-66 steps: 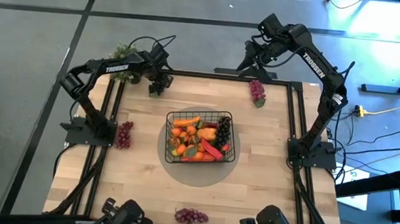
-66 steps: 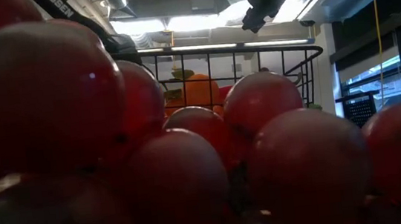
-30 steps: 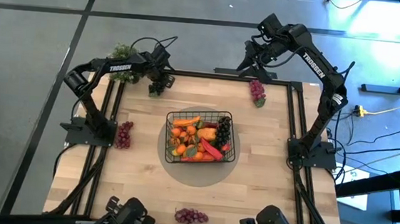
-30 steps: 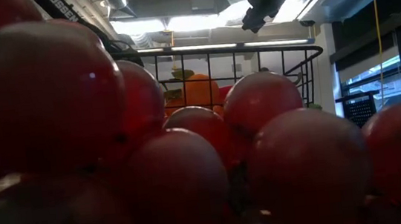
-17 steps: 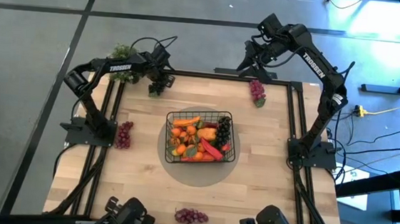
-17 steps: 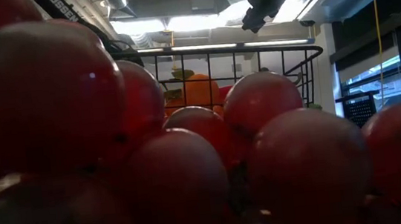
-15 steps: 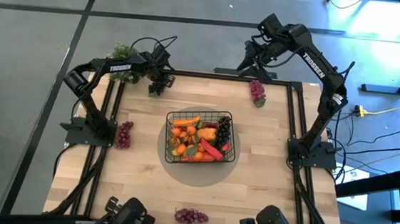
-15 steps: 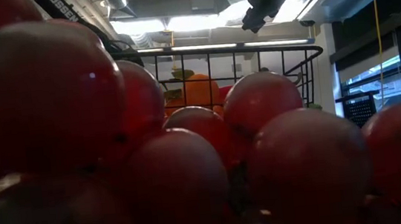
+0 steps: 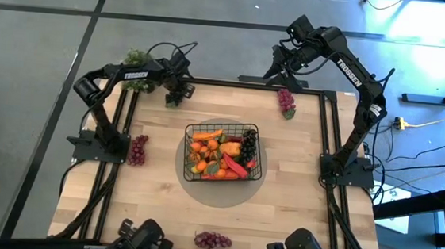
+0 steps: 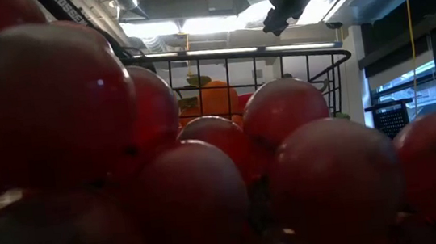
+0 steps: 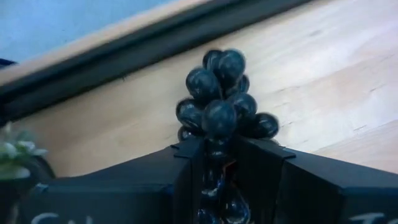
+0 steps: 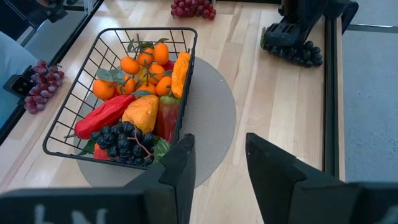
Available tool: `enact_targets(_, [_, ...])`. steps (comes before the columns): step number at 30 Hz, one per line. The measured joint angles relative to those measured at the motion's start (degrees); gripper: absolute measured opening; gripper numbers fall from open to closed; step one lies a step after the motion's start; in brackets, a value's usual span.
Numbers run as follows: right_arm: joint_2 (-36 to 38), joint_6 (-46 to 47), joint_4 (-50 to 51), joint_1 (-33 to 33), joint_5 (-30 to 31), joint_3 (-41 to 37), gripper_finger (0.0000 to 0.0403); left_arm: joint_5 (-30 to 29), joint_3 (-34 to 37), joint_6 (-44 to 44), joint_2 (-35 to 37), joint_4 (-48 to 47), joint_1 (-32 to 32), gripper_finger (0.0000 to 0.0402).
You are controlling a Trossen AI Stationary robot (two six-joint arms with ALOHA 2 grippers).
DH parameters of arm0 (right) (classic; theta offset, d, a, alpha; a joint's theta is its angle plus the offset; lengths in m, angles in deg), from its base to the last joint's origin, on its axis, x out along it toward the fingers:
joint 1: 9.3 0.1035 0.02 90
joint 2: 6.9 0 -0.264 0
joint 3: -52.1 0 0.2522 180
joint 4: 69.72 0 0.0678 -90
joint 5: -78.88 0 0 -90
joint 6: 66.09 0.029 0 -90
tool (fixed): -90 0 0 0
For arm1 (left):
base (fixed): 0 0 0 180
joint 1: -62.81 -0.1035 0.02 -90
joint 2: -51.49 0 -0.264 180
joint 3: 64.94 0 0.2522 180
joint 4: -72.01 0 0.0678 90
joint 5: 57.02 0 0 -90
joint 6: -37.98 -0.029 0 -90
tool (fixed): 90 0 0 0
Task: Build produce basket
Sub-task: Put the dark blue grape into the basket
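We have our left gripper (image 11: 219, 163) at the upper left of the high view, near the counter's (image 9: 152, 214) far edge, its fingers (image 11: 186, 177) pinching a dark grape bunch (image 9: 174, 97) by the lower part while the top berries stand free above them. The basket (image 9: 256, 155) sits at the centre of the frame on a grey mat (image 9: 190, 185), already holding oranges, a red pepper and dark grapes. Our right gripper (image 12: 216, 163) waits raised at the upper right, fingers spread and empty, above a red grape bunch (image 9: 286, 102). The risk we see: the grip is low on a loose cluster, so on the carry the bunch could swing, slip out and drop short of the basket, or catch on the wire rim. More red bunches lie at the left edge (image 9: 138, 150) and bottom edge (image 9: 212, 240)
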Motion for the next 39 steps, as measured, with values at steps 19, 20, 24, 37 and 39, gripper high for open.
enact_targets(19, [0.0,0.0,0.01,-0.02,0.0,0.0,0.0129,2.97,-0.02,-2.05,-1.88,0.73,0.37,0.0006])
enact_targets(20, [0.0,0.0,0.01,-0.02,0.0,0.0,0.0129,2.98,-0.02,-2.09,-1.88,0.73,0.37,0.0006])
enact_targets(24, [0.0,0.0,0.01,-0.02,0.0,0.0,0.0129,2.98,-0.02,-3.26,-1.88,0.71,0.83,0.0002])
enact_targets(37, [0.0,0.0,0.01,-0.02,0.0,0.0,0.0129,3.4,0.09,-4.95,4.39,0.16,6.21,0.0])
enact_targets(39, [0.0,0.0,0.01,-0.02,0.0,0.0,0.0129,3.39,0.09,-4.96,5.65,0.26,7.12,0.0])
